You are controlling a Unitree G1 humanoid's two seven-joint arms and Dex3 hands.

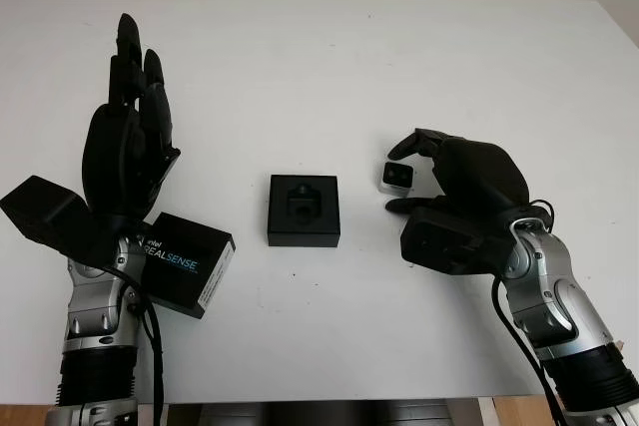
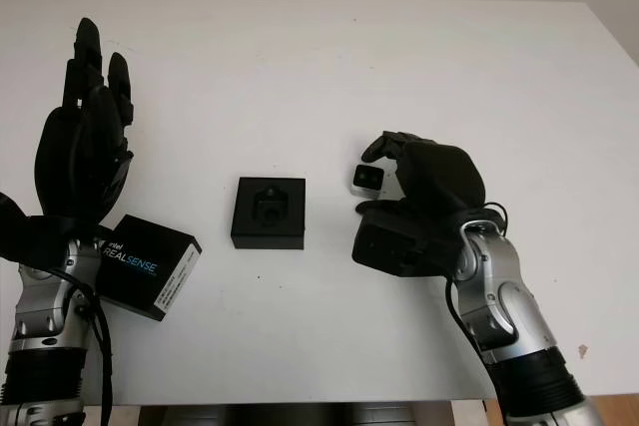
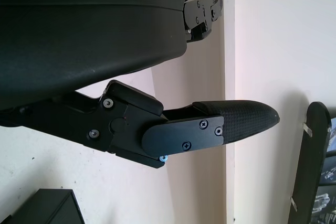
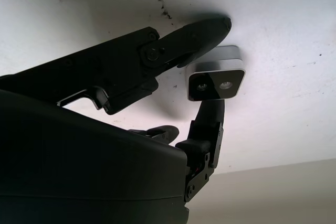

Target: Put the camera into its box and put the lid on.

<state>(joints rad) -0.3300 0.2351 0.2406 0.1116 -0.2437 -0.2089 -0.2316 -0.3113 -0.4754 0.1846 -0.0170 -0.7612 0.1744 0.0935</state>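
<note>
A small silver camera point(image 1: 396, 178) with a dark lens face stands between the closing fingers of my right hand point(image 1: 403, 175), not yet gripped, right of the table's middle; the wrist view shows the camera point(image 4: 216, 81) between one fingertip point(image 4: 207, 30) and another below it. The open black box point(image 1: 304, 210), with a shaped foam insert, lies at the middle, left of the camera. The black "Intel RealSense" lid point(image 1: 182, 261) lies at the front left, partly under my left forearm. My left hand point(image 1: 135, 112) is open and raised above the table's left side, beyond the lid.
The white table point(image 1: 329, 67) stretches wide behind the box and hands. Its right edge point(image 1: 621, 32) runs along the far right, and the front edge lies close below both forearms.
</note>
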